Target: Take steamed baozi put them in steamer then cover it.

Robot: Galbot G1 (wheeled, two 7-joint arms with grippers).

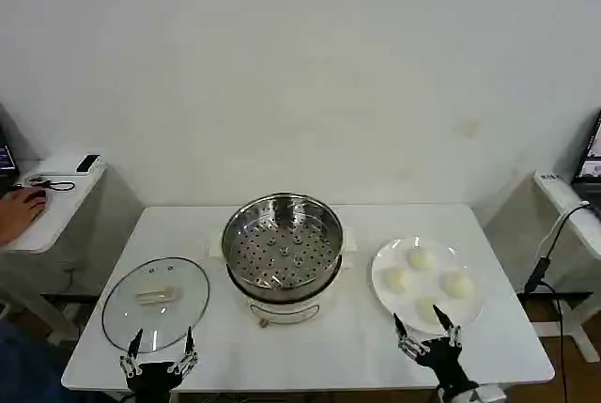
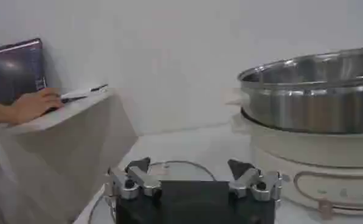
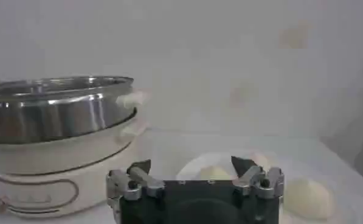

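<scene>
The steamer (image 1: pixel 282 245) stands in the middle of the table, its shiny pot open and the perforated tray bare; it also appears as the steamer (image 2: pixel 315 103) and the steamer (image 3: pixel 53 122) in the wrist views. Several cream-white baozi (image 1: pixel 421 258) lie on a white plate (image 1: pixel 383 281) to its right. A glass lid (image 1: pixel 155 302) lies flat on the table to the left. My right gripper (image 1: pixel 425 329) hangs open over the plate's near edge, just before the nearest baozi (image 3: pixel 214 173). My left gripper (image 1: pixel 161 343) is open at the lid's near rim (image 2: pixel 169 164).
A white side table (image 1: pixel 52 198) at the left holds small devices, and a person's hand (image 1: pixel 21 210) rests on it. Another side table with a cable (image 1: pixel 554 234) stands at the right. Bare tabletop (image 1: pixel 319 347) lies in front of the steamer.
</scene>
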